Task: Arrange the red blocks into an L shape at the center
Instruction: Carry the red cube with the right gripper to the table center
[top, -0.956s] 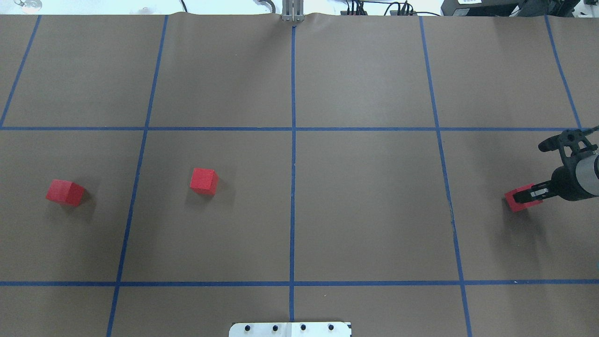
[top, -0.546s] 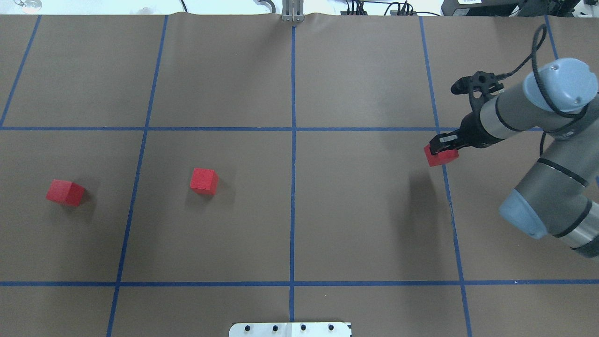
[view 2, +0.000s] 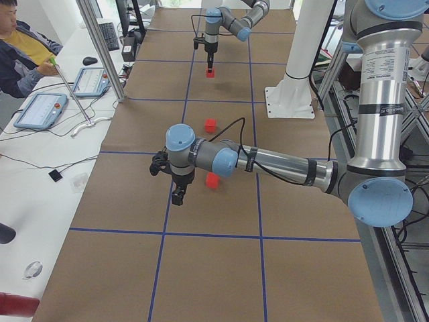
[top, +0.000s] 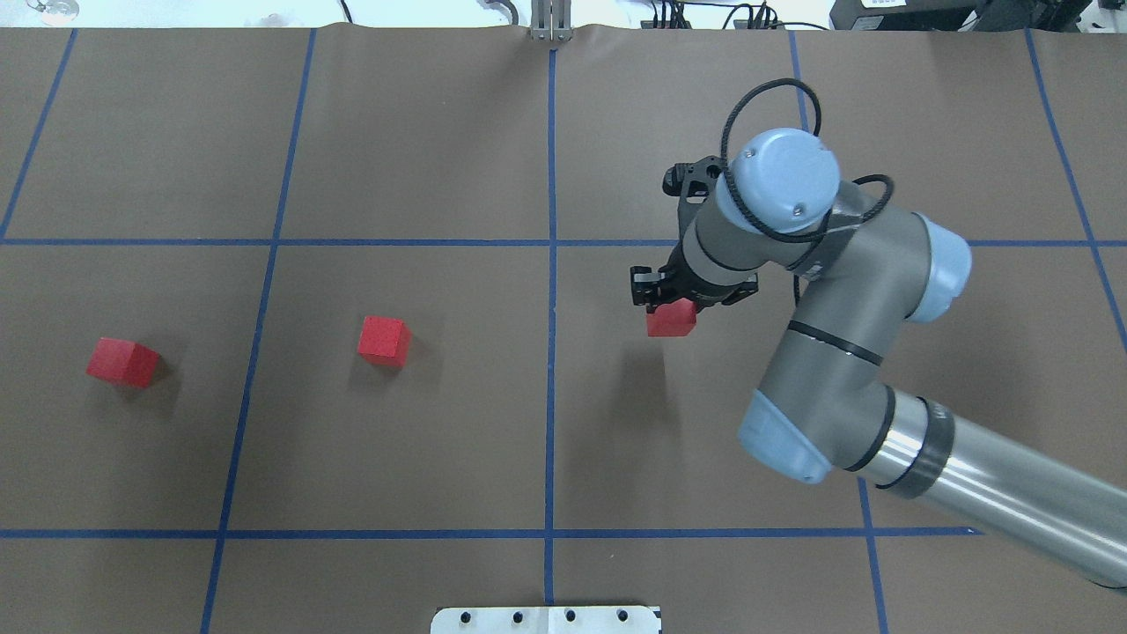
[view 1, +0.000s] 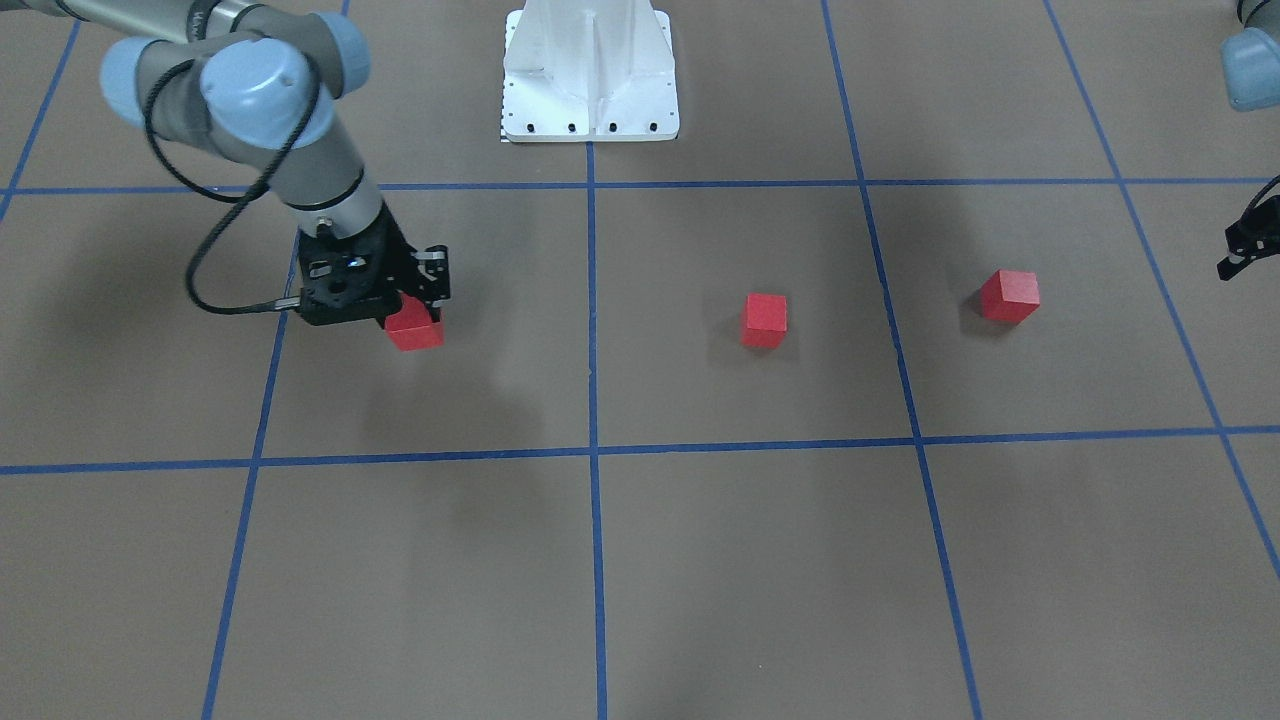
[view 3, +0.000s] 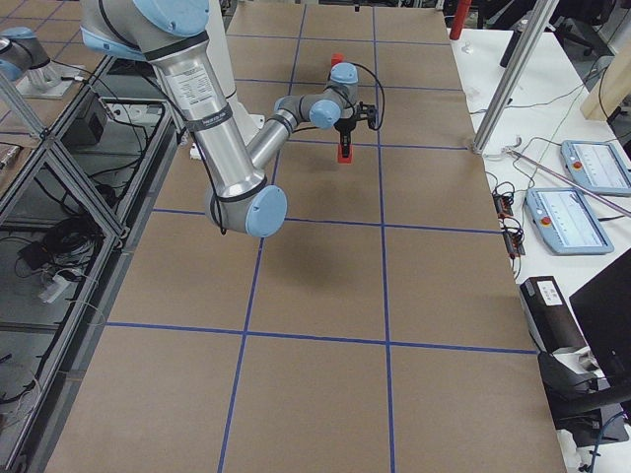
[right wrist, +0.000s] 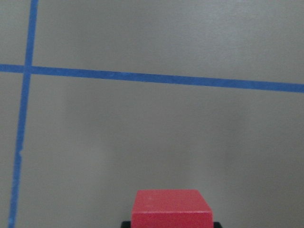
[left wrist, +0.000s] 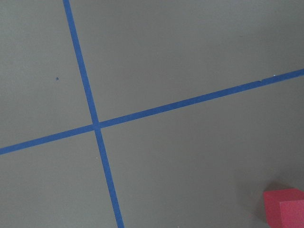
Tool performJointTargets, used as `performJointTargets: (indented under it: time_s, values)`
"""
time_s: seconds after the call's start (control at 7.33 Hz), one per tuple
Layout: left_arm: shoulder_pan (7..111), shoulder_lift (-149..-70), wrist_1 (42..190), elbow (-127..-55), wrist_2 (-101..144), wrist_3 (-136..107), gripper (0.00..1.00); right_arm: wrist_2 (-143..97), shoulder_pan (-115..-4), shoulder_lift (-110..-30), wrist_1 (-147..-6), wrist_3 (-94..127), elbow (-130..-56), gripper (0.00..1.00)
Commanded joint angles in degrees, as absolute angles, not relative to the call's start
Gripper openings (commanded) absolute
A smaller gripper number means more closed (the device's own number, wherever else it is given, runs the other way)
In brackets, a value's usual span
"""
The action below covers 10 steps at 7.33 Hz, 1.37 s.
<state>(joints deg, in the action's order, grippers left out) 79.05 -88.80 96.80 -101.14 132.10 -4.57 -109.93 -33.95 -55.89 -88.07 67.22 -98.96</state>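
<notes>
My right gripper [top: 665, 305] is shut on a red block [top: 672, 320] and holds it above the table, in the grid square just right of the centre line. It also shows in the front view [view 1: 415, 330] and low in the right wrist view [right wrist: 171, 208]. Two more red blocks lie on the paper to the left, one near the centre [top: 384, 341] and one far left [top: 123, 362]. My left gripper [view 1: 1243, 248] shows in the left view and at the front view's right edge, beyond the far-left block [view 1: 1010, 296]. I cannot tell if it is open.
Blue tape lines [top: 551, 264] divide the brown paper into grid squares. The white robot base [view 1: 590, 70] stands at the table's near edge. An operator [view 2: 20, 54] sits beside tablets past the far side.
My right arm has swung left from the table's right edge toward the centre, carrying the red block. The other two blocks have not moved.
</notes>
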Motion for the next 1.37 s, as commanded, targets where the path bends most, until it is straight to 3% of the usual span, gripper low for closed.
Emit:
performJointTargets:
  time_s: [0.0,0.68,1.23]
  values:
    - [79.0,-88.8,96.9,-101.0,132.1,-4.6,1.0,-106.7,-29.2,-47.5,-88.9,74.1,-90.3,0.0]
    - [79.1,-88.4,96.9,-100.8,132.0,-4.5,1.0,-104.8,-25.3,-41.2,-90.9,75.8,-84.2,0.0]
    - [79.1,-88.4,96.9,-100.7,132.0,-4.5,1.0,-104.5,-25.1,-41.2,-90.9,75.8,-84.2,0.3]
